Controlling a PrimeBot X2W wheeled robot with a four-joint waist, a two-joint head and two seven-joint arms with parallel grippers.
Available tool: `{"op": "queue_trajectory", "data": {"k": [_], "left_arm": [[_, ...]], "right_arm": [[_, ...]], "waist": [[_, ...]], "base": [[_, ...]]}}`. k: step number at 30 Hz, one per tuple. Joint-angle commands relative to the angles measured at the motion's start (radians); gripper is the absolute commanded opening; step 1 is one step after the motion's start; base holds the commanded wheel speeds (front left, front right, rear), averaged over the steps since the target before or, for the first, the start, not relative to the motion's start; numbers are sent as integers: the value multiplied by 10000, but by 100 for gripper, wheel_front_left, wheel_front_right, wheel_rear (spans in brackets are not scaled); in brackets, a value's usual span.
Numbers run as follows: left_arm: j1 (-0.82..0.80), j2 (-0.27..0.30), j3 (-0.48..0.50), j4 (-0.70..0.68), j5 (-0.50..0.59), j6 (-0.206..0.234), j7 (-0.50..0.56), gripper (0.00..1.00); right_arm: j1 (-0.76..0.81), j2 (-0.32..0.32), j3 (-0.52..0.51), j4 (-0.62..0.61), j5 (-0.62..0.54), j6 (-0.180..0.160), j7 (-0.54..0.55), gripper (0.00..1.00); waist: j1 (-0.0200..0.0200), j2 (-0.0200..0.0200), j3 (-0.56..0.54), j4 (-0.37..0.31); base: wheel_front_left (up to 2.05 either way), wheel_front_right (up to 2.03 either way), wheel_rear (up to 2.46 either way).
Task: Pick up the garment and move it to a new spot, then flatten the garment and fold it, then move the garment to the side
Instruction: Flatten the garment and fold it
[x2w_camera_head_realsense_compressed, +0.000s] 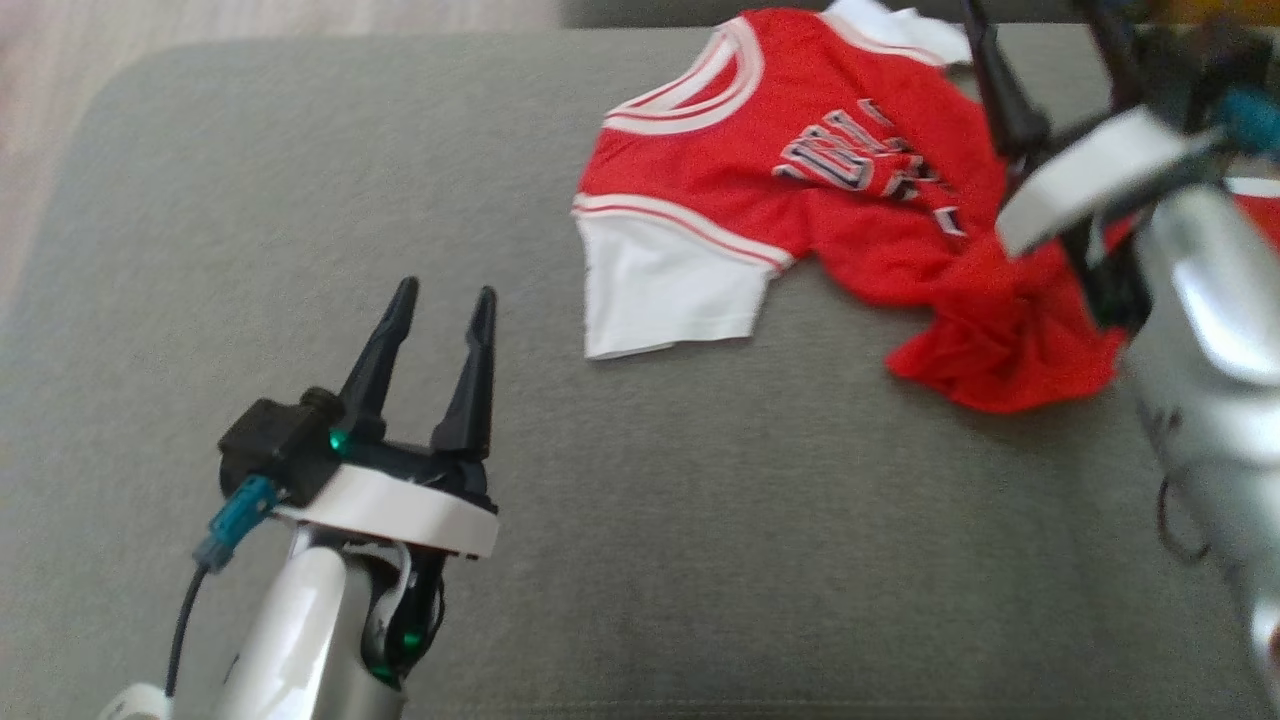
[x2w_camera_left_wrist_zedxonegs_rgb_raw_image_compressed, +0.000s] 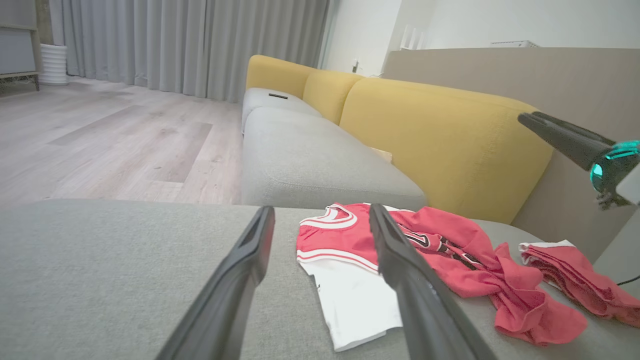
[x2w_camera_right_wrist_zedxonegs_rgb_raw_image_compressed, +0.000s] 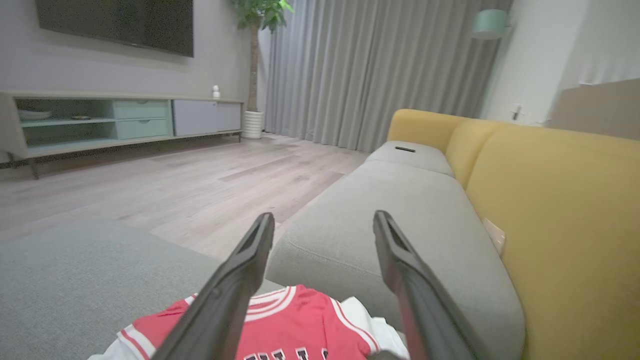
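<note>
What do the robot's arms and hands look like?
Each arm is shiny silver-white, with a white ring at the end. The left gripper and right gripper both have two long, pointy black fingers. The left one has a little green light, a teal plug and a thin black cable.

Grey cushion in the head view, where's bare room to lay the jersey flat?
Wide bare patch across the grey cushion's near half, bordered by the left gripper, the red jersey and the right forearm. Another runs left of the jersey's white sleeve to the cushion's rounded edge. Crowded upper right, under the open right gripper.
</note>
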Motion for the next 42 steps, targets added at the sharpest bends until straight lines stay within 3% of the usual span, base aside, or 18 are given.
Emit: {"op": "queue_trajectory", "data": {"k": [1, 8, 11, 15, 24, 34, 38, 42], "left_arm": [[-183, 39, 489, -310, 94, -23, -55, 100], [24, 39, 840, -207, 179, -44, -55, 100], [114, 39, 877, -100, 171, -46, -55, 100], [237, 39, 902, 64, 209, -28, -55, 100], [-78, 39, 892, 716, 376, -4, -55, 100], [-1424, 92, 214, 3450, 942, -155, 9, 100], [-2051, 83, 163, 4473, 644, -235, 80, 100], [-2540, 87, 230, 5449, 596, 29, 275, 100]], "right_arm": [[642, 209, -418, -699, -198, -7, -103, 100], [4272, 1632, -2769, -3167, -1683, -7, -106, 100], [5618, 2181, -3280, -4101, -2941, -7, -107, 100], [6826, 2694, -3720, -4969, -3509, -7, -10, 100], [7406, 2829, -3876, -6063, -3237, -7, 282, 100], [7513, 2831, -4075, -6390, -3130, -7, 389, 100], [7463, 2832, -4024, -6420, -3110, -7, 384, 100], [7433, 2832, -4014, -6426, -3071, -7, 355, 100]], "waist": [[2, 0, -406, -627], [2, 0, -612, -1194], [2, 0, -635, -1325], [2, 0, -641, -1455], [2, 0, -210, -1742], [2, 0, 447, -2059], [2, 0, 646, -2203], [2, 0, 748, -2335]], "base": [[0, 0, 0], [0, 0, 0], [0, 0, 0], [0, 0, 0], [0, 0, 0], [0, 0, 0], [0, 0, 0], [0, 0, 0]]}}
